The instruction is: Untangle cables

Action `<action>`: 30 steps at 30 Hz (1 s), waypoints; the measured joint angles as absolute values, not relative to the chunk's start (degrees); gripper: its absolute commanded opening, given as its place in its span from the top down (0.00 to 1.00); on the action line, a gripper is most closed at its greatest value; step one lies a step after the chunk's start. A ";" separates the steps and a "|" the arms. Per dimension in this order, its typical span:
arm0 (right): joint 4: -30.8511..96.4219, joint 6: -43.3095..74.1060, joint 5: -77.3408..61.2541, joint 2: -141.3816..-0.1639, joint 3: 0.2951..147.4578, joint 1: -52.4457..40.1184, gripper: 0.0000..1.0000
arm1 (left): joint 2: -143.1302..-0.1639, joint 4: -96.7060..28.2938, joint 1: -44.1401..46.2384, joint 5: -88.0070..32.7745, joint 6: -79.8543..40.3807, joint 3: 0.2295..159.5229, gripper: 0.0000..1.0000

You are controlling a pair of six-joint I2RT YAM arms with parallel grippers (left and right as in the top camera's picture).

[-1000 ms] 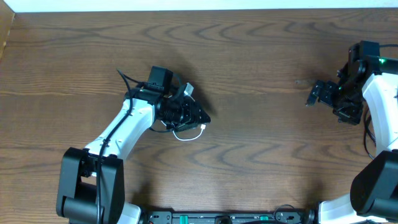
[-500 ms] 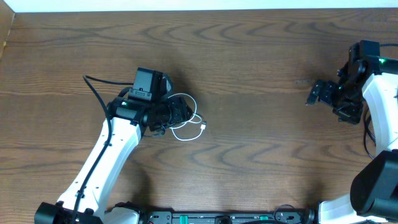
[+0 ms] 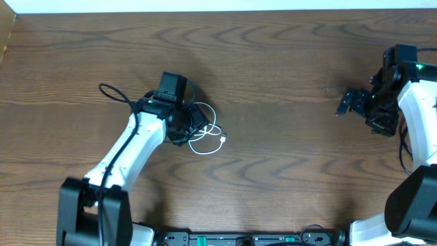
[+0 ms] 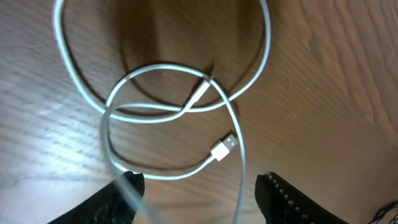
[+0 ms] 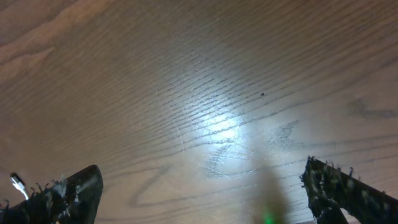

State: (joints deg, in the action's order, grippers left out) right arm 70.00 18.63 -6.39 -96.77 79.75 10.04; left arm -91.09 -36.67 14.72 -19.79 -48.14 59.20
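Observation:
The white cable [image 3: 205, 134] lies in loose overlapping loops on the wooden table, with a plug end [image 3: 223, 139] at the right. In the left wrist view the white cable [image 4: 161, 106] shows a USB plug [image 4: 225, 147] and a slim plug [image 4: 202, 91]. My left gripper [image 3: 193, 125] [image 4: 200, 182] is open just above the loops, with two white strands running between its fingers. The black cable cannot be made out; it is hidden or out of view. My right gripper [image 3: 346, 102] [image 5: 202, 186] is open and empty, far to the right over bare wood.
A thick black arm wire [image 3: 113, 93] arcs out to the left of the left arm. The table's back edge [image 3: 218, 11] runs along the top. The right arm [image 3: 410, 96] stands at the right edge.
My left gripper has moved a little to the left above the white cable, so more of the loops now shows beside it. The arm wire has swung out left. The right arm has not moved.

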 measured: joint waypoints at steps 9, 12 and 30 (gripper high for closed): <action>70.65 18.63 -6.42 -96.77 79.75 10.04 0.01 | -93.01 -24.32 14.72 -21.12 -50.33 58.83 0.93; 70.63 18.63 -6.42 -96.77 79.75 10.04 0.01 | -92.66 -22.15 15.09 -21.10 -46.00 58.83 0.93; 63.79 -5.74 -48.56 -96.77 79.72 -3.31 0.01 | -67.72 -18.37 26.37 -39.09 -23.64 63.51 0.92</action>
